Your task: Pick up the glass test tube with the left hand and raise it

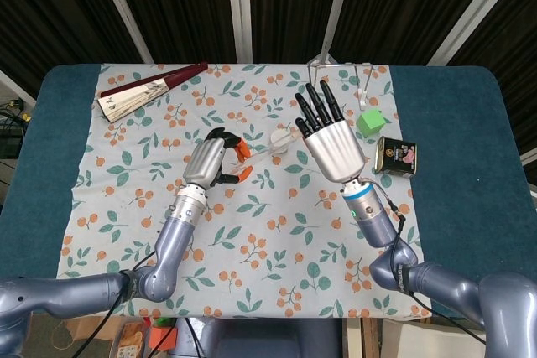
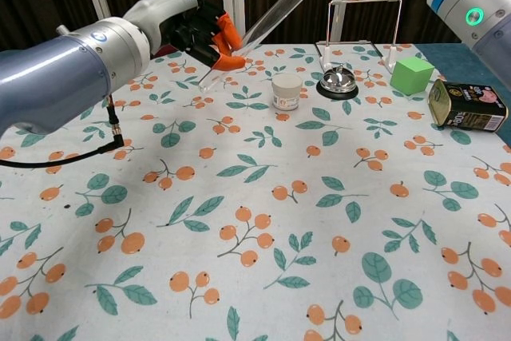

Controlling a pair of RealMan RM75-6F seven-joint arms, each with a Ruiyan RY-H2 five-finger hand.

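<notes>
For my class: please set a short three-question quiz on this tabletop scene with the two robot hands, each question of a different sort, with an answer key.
1. True or false: the left hand holds the glass test tube above the tablecloth.
2. Which thing lies nearest the green cube? A) folded fan B) tin can C) small white jar
3. Fill in: the call bell stands just to the ____ of the small white jar in the chest view.

Key
1. True; the tube is tilted, its lower end between the orange fingertips.
2. B.
3. Right.
</notes>
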